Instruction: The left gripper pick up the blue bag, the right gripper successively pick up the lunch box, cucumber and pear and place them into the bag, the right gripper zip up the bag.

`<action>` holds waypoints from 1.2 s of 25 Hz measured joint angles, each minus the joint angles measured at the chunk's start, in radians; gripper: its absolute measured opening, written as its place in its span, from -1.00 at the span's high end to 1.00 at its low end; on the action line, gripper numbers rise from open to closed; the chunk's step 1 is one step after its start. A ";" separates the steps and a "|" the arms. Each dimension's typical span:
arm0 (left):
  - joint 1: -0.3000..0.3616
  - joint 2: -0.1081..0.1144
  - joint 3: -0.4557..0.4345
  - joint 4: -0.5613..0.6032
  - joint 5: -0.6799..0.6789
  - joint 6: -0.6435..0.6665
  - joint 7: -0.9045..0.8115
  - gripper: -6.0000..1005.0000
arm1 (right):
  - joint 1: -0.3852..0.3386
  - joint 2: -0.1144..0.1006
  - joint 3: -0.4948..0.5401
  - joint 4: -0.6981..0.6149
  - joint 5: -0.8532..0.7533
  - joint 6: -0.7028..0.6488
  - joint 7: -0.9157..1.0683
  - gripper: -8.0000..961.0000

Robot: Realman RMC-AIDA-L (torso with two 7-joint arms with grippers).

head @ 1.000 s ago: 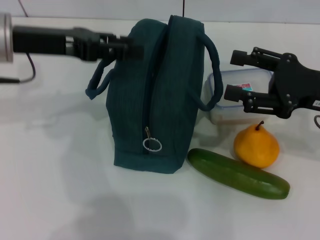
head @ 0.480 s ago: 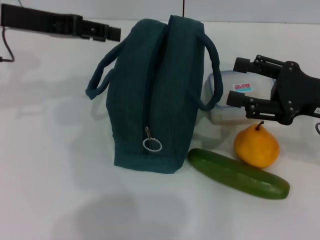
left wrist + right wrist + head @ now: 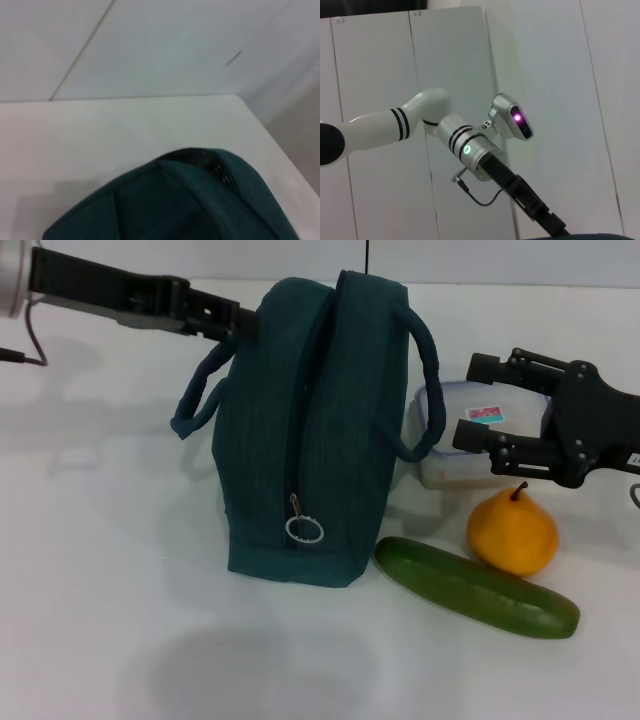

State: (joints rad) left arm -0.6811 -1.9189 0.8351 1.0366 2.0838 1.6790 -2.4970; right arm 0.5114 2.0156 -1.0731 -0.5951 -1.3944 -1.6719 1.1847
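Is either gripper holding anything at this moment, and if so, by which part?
Nothing is clearly held. The right gripper is open above the lunch box, not lifting it. The left gripper is at the blue bag top edge; its grip cannot be told.

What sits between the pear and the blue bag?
In the head view, only the cucumber's near end reaches between the pear and the blue bag; otherwise bare table.
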 joint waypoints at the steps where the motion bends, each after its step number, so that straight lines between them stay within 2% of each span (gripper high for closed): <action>1: -0.002 0.001 0.009 -0.001 0.000 0.000 -0.004 -0.19 | 0.000 0.000 0.001 0.000 0.000 0.000 0.000 -0.63; 6: -0.010 0.003 0.050 -0.003 0.018 0.001 -0.017 -0.19 | -0.001 0.000 0.001 0.000 0.000 0.001 0.000 -0.63; 13: -0.029 -0.002 0.052 -0.004 0.069 0.000 -0.041 -0.19 | -0.001 0.000 0.003 0.001 0.000 0.002 0.000 -0.63; 21: -0.037 0.003 0.050 -0.007 0.077 -0.007 -0.093 -0.16 | 0.000 0.000 0.004 0.012 0.000 0.003 -0.001 -0.63; 30: -0.038 -0.005 0.050 -0.008 0.116 -0.007 -0.094 -0.10 | -0.005 0.001 0.000 0.015 0.000 0.003 -0.001 -0.63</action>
State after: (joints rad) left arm -0.7196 -1.9241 0.8855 1.0282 2.1999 1.6723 -2.5910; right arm 0.5064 2.0167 -1.0726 -0.5799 -1.3943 -1.6689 1.1842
